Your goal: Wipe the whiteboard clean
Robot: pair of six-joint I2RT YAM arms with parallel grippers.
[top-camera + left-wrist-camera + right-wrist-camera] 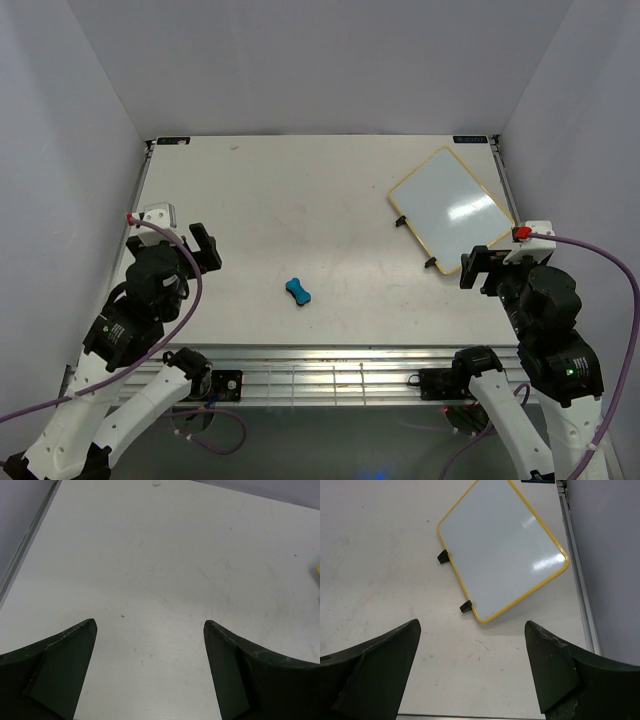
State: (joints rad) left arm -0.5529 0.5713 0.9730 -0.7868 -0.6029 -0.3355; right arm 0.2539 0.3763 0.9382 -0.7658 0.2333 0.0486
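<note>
Whiteboard (452,207), yellow-framed, face blank, lying far right on the table (300,180); left pincer (150,672) and right pincer (472,672) both wide open, empty; teal eraser (298,291) mid-table; hazard: unheld board may skid under wiping pressure
</note>
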